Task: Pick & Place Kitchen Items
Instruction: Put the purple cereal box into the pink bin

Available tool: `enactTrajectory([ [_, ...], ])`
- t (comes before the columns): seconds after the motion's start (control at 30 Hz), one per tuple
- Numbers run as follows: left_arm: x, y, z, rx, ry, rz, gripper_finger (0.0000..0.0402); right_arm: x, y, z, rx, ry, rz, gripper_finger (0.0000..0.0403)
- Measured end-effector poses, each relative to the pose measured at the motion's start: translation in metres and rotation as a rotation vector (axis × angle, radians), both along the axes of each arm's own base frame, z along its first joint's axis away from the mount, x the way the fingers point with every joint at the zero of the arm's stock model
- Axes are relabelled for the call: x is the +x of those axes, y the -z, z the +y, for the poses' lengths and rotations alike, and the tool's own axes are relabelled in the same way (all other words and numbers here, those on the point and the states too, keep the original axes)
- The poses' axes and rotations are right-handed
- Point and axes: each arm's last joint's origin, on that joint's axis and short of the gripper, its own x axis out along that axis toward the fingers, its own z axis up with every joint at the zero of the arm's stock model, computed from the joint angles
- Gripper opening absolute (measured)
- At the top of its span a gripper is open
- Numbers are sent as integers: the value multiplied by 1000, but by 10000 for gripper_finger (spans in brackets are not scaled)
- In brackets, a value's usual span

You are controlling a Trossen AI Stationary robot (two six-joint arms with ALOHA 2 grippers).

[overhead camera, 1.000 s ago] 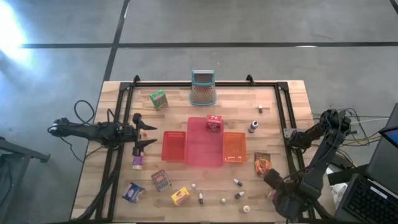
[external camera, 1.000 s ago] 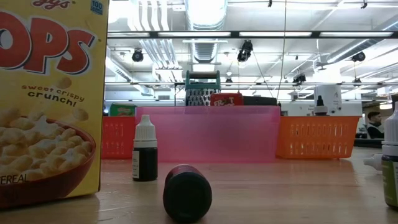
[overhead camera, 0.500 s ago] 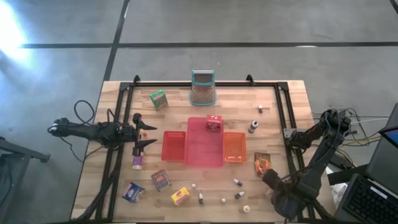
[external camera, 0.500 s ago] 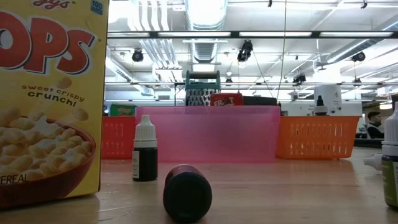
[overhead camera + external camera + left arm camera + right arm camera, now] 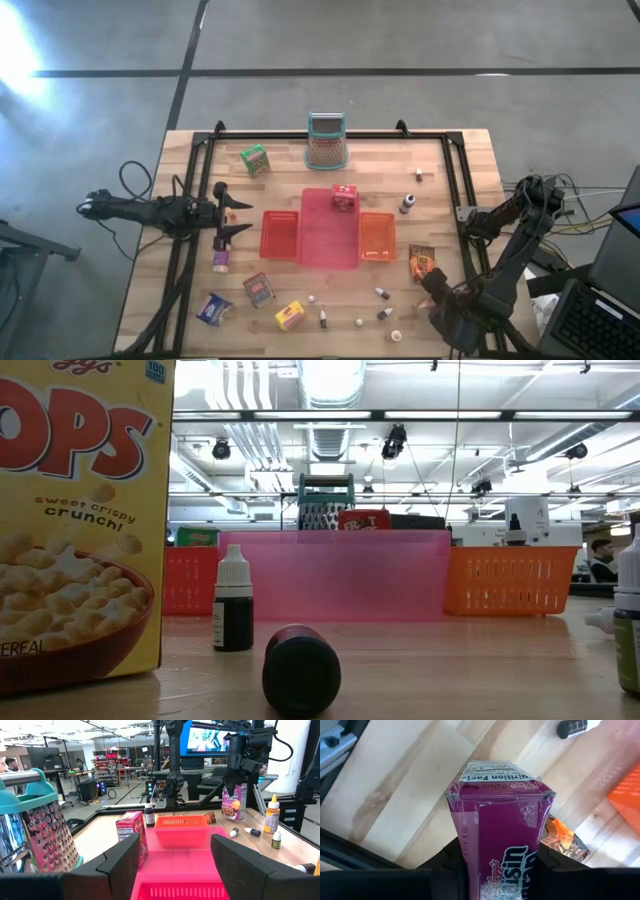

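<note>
Right gripper clamps a purple cereal box above the table's near right corner.

The purple cereal box [image 5: 500, 830] stands upright between the right gripper's [image 5: 496, 857] two fingers, which press on its sides; it hangs over the wood close to the orange packet [image 5: 421, 264] and a small capped bottle [image 5: 572, 727]. The other kitchen items lie scattered: a red box [image 5: 344, 197] at the far end of the pink tray [image 5: 329, 240], which lies between a red tray [image 5: 280, 235] and an orange tray [image 5: 376, 237]; a green box [image 5: 254, 159] near the far left corner; blue [image 5: 213, 309], red [image 5: 259, 289] and yellow boxes [image 5: 290, 316] along the near edge. The box grater [image 5: 326, 141] stands at the far edge's middle. The left gripper [image 5: 232, 213] waits at the left edge, fingers spread wide and holding nothing.
</note>
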Motion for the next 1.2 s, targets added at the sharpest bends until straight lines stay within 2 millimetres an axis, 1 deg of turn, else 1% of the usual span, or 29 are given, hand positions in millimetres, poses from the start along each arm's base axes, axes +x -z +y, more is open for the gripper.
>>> enactTrajectory([
  [0.1,0,0,0,0,0,0,248,2,-8,2,15,29,-20,119],
  [0.27,0,0,0,0,0,0,248,3,-28,3,-7,65,-59,137],
  [0.47,0,0,0,0,0,0,248,7,-49,-3,-112,108,-203,149],
  [0.6,0,0,0,0,0,0,248,15,-58,-9,-178,133,-300,144],
  [0.83,0,0,0,0,0,0,248,40,-65,-29,-230,231,-352,115],
  [0.93,0,0,0,0,0,0,248,53,-68,-39,-255,243,-359,107],
  [1.03,0,0,0,0,0,0,248,65,-72,-51,-271,245,-355,108],
  [1.2,0,0,0,0,0,0,248,90,-76,-70,-259,274,-380,127],
])
